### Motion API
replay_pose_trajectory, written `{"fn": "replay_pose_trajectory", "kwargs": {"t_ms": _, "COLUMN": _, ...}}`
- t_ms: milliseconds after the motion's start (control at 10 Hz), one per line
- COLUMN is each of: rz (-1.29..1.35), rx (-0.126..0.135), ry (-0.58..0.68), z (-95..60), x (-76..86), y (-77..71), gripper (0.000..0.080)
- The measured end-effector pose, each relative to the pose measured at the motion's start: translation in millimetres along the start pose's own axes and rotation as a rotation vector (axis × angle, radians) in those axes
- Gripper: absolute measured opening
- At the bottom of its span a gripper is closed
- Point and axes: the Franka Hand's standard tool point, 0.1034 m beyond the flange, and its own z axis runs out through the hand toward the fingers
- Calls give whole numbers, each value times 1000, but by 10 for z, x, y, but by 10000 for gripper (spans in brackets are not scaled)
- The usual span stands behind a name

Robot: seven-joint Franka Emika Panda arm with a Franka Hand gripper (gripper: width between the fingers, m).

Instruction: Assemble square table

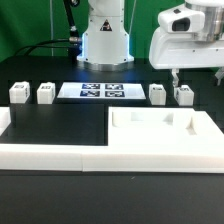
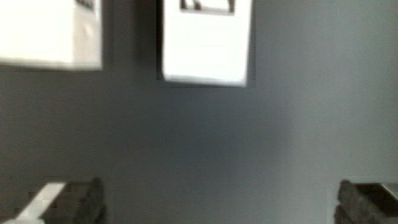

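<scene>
Fingers (image 2: 68, 200) stand spread wide, with only bare dark worktop (image 2: 214, 140) between the two black tips; they hold nothing and touch nothing. In the wrist view two white legs (image 2: 205, 40), each with a black-and-white tag, stand ahead of the tips and well apart from them.

In the exterior view the arm's white wrist hangs at about 2 o'clock in the picture, with the fingers above the worktop behind the last leg at the exterior view's right, not touching it. Four short legs stand upright in one row on the black worktop. Two are at 9 o'clock from the marker board (image 1: 102, 91) and two at 3 o'clock from it, each pair near the board but apart from it. The white square tabletop (image 1: 150, 130) lies flat at about 5 o'clock from the marker board, its near edge against the long low border wall (image 1: 50, 155) that runs along the front.

The robot's white base (image 1: 105, 35) sits at 12 o'clock behind the marker board, with black cables trailing toward 10 o'clock. A green backdrop (image 1: 150, 20) fills the upper left of the picture
</scene>
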Motion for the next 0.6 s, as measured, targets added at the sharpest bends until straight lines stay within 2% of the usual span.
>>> {"fn": "replay_pose_trajectory", "kwargs": {"t_ms": 100, "rz": 3, "rx": -20, "ry": -104, "z": -4, "x": -41, "y": 2, "gripper": 649}}
{"fn": "replay_pose_trajectory", "kwargs": {"t_ms": 300, "rz": -13, "rx": -60, "ry": -245, "z": 60, "x": -277, "y": 29, "gripper": 649}}
{"fn": "replay_pose_trajectory", "kwargs": {"t_ms": 400, "rz": -17, "rx": -70, "ry": -307, "z": 113, "x": -329, "y": 34, "gripper": 649}}
{"fn": "replay_pose_trajectory", "kwargs": {"t_ms": 600, "rz": -13, "rx": -79, "ry": -427, "z": 127, "x": -295, "y": 21, "gripper": 649}}
